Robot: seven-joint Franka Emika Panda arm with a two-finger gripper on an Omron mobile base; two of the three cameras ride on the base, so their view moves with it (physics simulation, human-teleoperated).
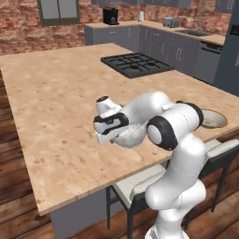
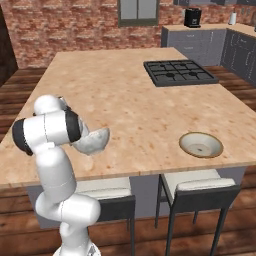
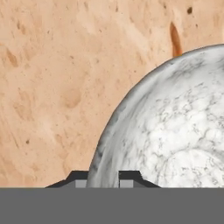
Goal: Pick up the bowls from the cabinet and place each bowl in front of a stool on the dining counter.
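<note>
The cream bowl with the tan-brown rim (image 2: 201, 144) is sitting flat on the speckled stone worktop (image 1: 56, 107) near its front edge, directly above the right-hand stool (image 2: 197, 192); judging by that, one half of the job looks done. The grey-white marbled bowl (image 2: 94, 140) is being carried low over the same front edge, above the other stool (image 2: 107, 192), which seems the reason the arm is reaching down here. In the right base view the bowl is tilting, and I cannot tell whether its base is touching the stone.

The gripper (image 3: 103, 177) is pinching the marbled bowl's rim: in the hand view the two dark fingertips (image 3: 78, 178) are standing one on each side of the thin wall, so the jaws are nearly closed, parted only by the rim's thickness. The black gas cooktop (image 1: 135, 64) is lying well apart from both bowls.
</note>
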